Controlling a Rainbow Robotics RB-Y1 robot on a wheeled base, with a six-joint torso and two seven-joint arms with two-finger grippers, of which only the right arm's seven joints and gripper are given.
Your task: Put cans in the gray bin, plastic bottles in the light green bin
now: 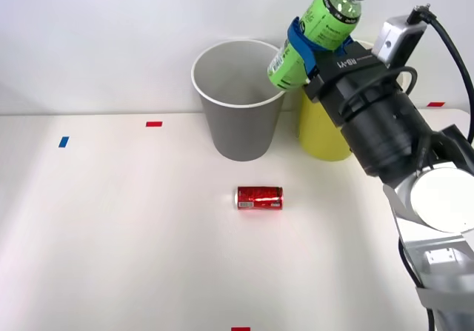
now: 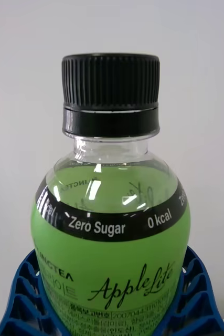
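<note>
Nearest on the white desk (image 1: pixel 111 235): small red tape mark (image 1: pixel 241 329) at the front edge. Beyond it, mid-desk: red drink can (image 1: pixel 259 198) lying on its side, cylindrical, metal, silver ends, pale label patch toward one end; writing too small to read. Well apart from both bins and from the arm.

Further back, standing upright: gray bin (image 1: pixel 238 109), cup-shaped, tapering downward, white rim, pale smooth interior. Just beside it, toward the robot's right: light green bin (image 1: pixel 320 135), largely hidden behind the arm.

Raised above the bins: right hand (image 1: pixel 317 46), blue ribbed fingers (image 2: pixel 17 299) clamped on either side of the green-labelled plastic bottle (image 1: pixel 320 26). Bottle tilted, cap up and away, base over the right side of the gray bin's rim. Wrist view: black ribbed screw cap (image 2: pixel 110 84), clear neck, bright green label with black band reading "Zero Sugar" and "0 kcal", script "Apple Lite" below, part-word "INGTEA" at the side. Fine print beneath not legible.

Far part of desk: red tape (image 1: pixel 153 124) and blue tape (image 1: pixel 64 142) marks. Lettering on the black wrist housing reads "RB-Y1".
</note>
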